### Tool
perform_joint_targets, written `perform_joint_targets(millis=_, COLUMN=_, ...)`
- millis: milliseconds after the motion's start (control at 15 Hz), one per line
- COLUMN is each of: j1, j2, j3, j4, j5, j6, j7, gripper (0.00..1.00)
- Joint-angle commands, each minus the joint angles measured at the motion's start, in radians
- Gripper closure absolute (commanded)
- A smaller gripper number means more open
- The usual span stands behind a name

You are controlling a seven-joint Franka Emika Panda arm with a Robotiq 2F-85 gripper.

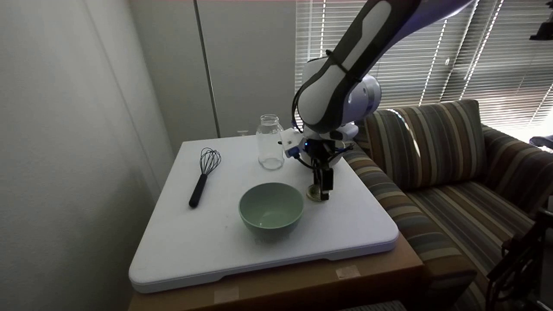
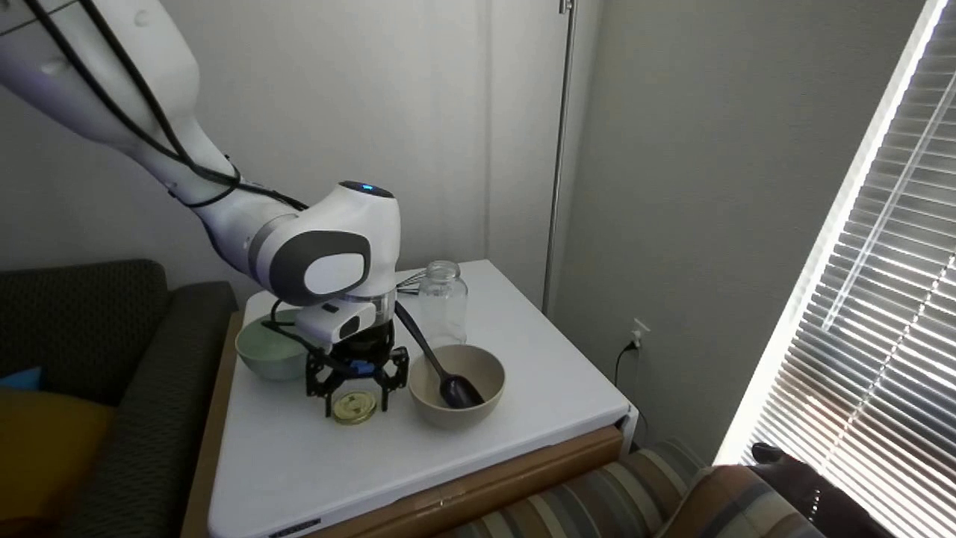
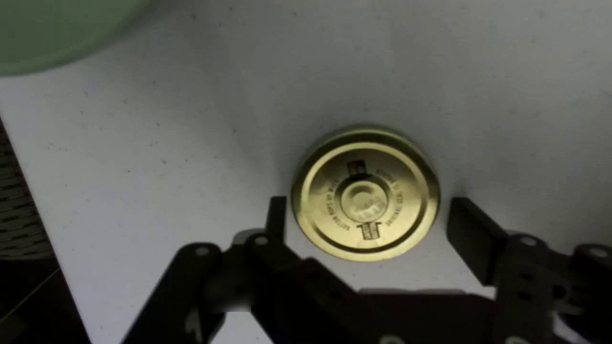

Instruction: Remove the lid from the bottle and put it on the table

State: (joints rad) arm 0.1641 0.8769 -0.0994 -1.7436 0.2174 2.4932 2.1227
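Observation:
The round gold-coloured lid (image 3: 366,210) lies flat on the white table (image 1: 185,246), and shows in both exterior views (image 1: 313,194) (image 2: 354,408). My gripper (image 3: 368,212) is open, pointing down, with one finger on each side of the lid. In the wrist view a small gap shows between each finger and the lid. The fingertips (image 2: 356,407) are low, close to the table; whether they touch it I cannot tell. The clear glass bottle (image 1: 270,147) stands upright at the back of the table with a bare mouth, also seen in an exterior view (image 2: 444,306).
A green bowl (image 1: 271,207) stands close beside the lid and shows in the wrist view (image 3: 57,33). A beige bowl (image 2: 448,418) holding a black spoon (image 2: 459,392) is on the gripper's other side. A whisk (image 1: 200,185) lies farther off. A striped sofa (image 1: 406,233) borders the table.

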Motion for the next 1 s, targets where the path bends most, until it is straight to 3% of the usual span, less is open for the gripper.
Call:
perform_joint_targets(millis=0, j1=-0.008, j2=0.017, j3=0.011, j4=0.041, j5=-0.002, j6=-0.016, j7=0.012, gripper=0.0)
perform_joint_targets(millis=400, j1=0.063, j2=-0.112, j3=-0.023, j4=-0.018, j5=-0.093, j6=-0.046, j7=0.007, gripper=0.0)
perform_joint_targets(millis=667, j1=0.127, j2=-0.258, j3=-0.052, j4=-0.057, j5=-0.244, j6=-0.168, j7=0.011, gripper=0.0)
perform_joint_targets(millis=933, j1=0.131, j2=-0.382, j3=-0.011, j4=-0.061, j5=-0.339, j6=-0.314, j7=-0.016, gripper=0.0)
